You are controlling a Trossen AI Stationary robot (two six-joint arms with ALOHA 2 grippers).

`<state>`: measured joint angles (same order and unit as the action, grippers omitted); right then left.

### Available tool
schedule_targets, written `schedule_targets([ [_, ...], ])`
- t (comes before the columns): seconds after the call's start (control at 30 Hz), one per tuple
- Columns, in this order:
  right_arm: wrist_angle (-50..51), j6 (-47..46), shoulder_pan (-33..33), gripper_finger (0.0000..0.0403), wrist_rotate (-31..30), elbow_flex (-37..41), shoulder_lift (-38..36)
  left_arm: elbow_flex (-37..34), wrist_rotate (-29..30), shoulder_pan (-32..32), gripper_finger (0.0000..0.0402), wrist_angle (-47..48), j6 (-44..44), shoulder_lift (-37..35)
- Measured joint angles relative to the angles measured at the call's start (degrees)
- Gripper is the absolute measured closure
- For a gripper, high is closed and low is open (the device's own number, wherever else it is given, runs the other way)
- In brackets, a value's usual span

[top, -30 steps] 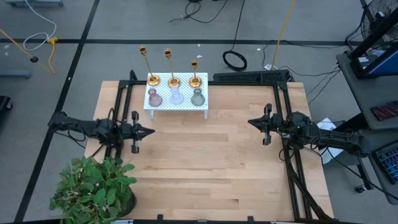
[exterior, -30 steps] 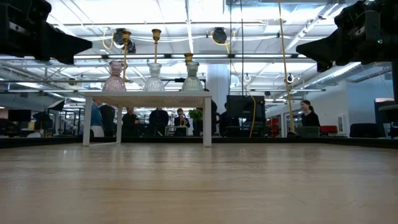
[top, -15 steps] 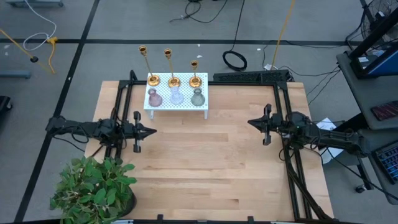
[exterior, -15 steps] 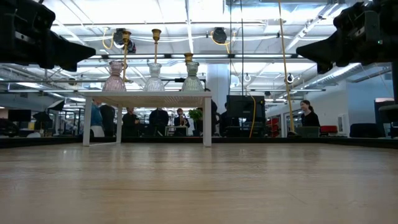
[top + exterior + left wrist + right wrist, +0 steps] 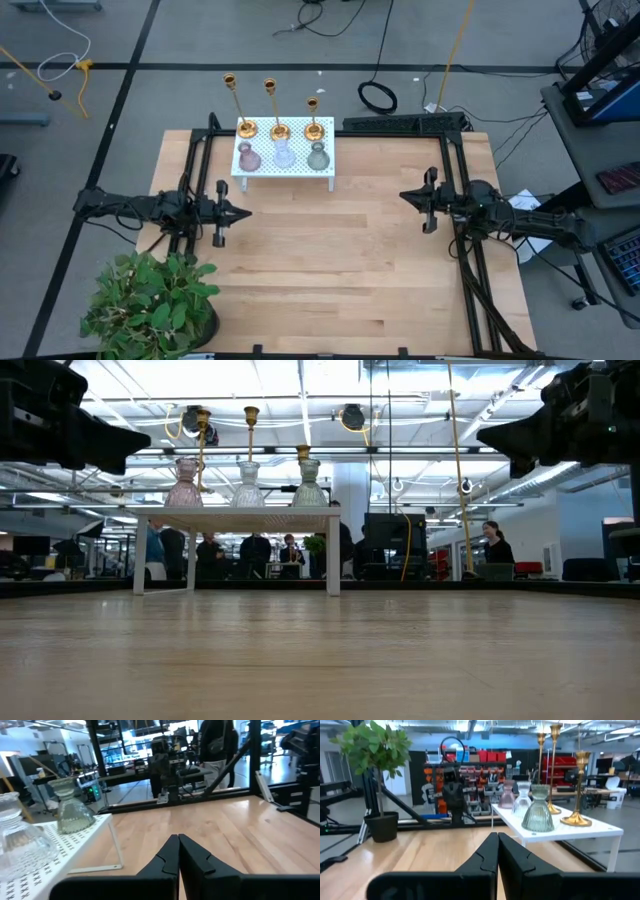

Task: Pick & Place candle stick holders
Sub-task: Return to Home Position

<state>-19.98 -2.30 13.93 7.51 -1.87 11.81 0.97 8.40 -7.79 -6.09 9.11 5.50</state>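
Three gold candle stick holders stand by their round bases in a row along the far edge of a small white perforated stand (image 5: 283, 170): the tallest (image 5: 243, 127) at the left, the middle one (image 5: 279, 131), the shortest (image 5: 315, 129) at the right. They also show in the right wrist view (image 5: 576, 819). My left gripper (image 5: 246, 211) is shut and empty above the table's left side. My right gripper (image 5: 402, 196) is shut and empty above the right side.
Three small glass vases, pink (image 5: 247, 158), clear (image 5: 283, 156) and green (image 5: 318, 157), stand on the stand in front of the holders. A potted plant (image 5: 150, 305) sits at the table's near left corner. Black frame rails (image 5: 462, 250) run along both sides. People show beyond the table.
My left gripper has barely moved, still shut. My right gripper has kept still.
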Motion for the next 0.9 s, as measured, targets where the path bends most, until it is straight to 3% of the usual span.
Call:
schedule_targets([
  [0.23, 0.08, -0.02, 0.00, 0.0403, 0.00, 0.07, -0.04, -0.02, -3.44, 0.00, 0.0399, 0.20, -0.13, 0.00],
  [0.63, 0.10, -0.03, 0.00, 0.0403, 0.00, 0.17, -0.01, -0.04, -2.94, 0.00, 0.0399, 0.35, -0.85, 0.11],
  [0.9, 0.10, -0.03, 0.00, 0.0403, 0.02, 0.23, -0.01, -0.09, -2.86, 0.00, 0.0370, -0.06, -0.40, 0.11],
])
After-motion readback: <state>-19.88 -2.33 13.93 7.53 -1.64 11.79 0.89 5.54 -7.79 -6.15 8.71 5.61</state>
